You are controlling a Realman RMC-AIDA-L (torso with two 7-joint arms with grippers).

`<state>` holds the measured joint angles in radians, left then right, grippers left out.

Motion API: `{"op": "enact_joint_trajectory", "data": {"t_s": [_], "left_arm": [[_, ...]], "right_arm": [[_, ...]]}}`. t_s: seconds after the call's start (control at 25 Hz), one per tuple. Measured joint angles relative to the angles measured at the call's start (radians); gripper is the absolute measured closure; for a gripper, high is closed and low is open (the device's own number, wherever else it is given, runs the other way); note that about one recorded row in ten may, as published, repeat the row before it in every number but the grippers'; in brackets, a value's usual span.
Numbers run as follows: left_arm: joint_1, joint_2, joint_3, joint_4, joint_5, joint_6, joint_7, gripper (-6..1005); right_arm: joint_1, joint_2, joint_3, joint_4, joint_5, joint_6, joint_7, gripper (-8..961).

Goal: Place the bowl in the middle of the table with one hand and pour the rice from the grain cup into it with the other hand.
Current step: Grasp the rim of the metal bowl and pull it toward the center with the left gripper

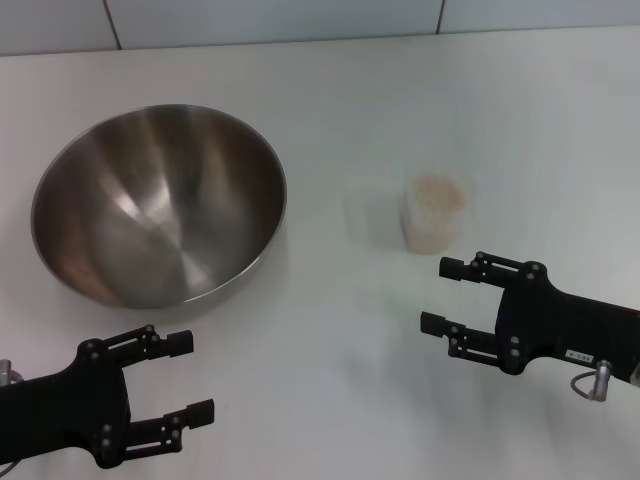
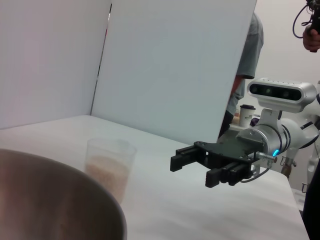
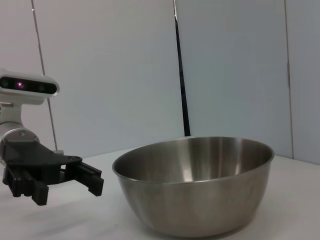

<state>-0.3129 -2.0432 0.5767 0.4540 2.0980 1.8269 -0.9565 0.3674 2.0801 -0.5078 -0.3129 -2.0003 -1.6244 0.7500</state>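
**Reporter:** Head view is showing both arms waiting low over the table [image 1: 350, 400]. Where is everything sitting?

**Onlooker:** The bowl [image 1: 160, 205] is resting on the robot's left side, off centre, with nothing visible in it. The grain cup [image 1: 436, 210] is standing upright on the right, well apart from the bowl, with the rice [image 1: 436, 192] lying pale inside it.

**Reporter:** And the grippers?

**Onlooker:** The left gripper [image 1: 195, 378] is hanging just short of the bowl's near rim, fingers spread wide and holding nothing. The right gripper [image 1: 440, 296] is hovering just beside the cup on its near side, fingers likewise parted and gripping nothing.

**Reporter:** So which arm is taking what?

**Onlooker:** Judging by position, each is close to its own item. The bowl is lying to the side of the left jaws; the cup is standing to the side of the right jaws, its long axis vertical, so a sideways grip across its wall is looking likeliest.
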Motion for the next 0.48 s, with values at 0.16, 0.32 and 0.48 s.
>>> {"op": "enact_joint_trajectory", "data": {"t_s": [0.16,0.32,0.48], "left_arm": [[0.0,0.0,0.0,0.0,-0.001,0.003,0.0,215],[0.0,0.0,0.0,0.0,-0.001,0.004,0.001,215],[-0.001,0.0,0.0,0.0,-0.002,0.005,0.001,214]], "right_arm": [[0.0,0.0,0.0,0.0,0.0,0.0,0.0,266],[0.001,0.0,0.0,0.0,0.0,0.0,0.0,266],[0.001,0.0,0.0,0.0,0.0,0.0,0.0,267]]}}
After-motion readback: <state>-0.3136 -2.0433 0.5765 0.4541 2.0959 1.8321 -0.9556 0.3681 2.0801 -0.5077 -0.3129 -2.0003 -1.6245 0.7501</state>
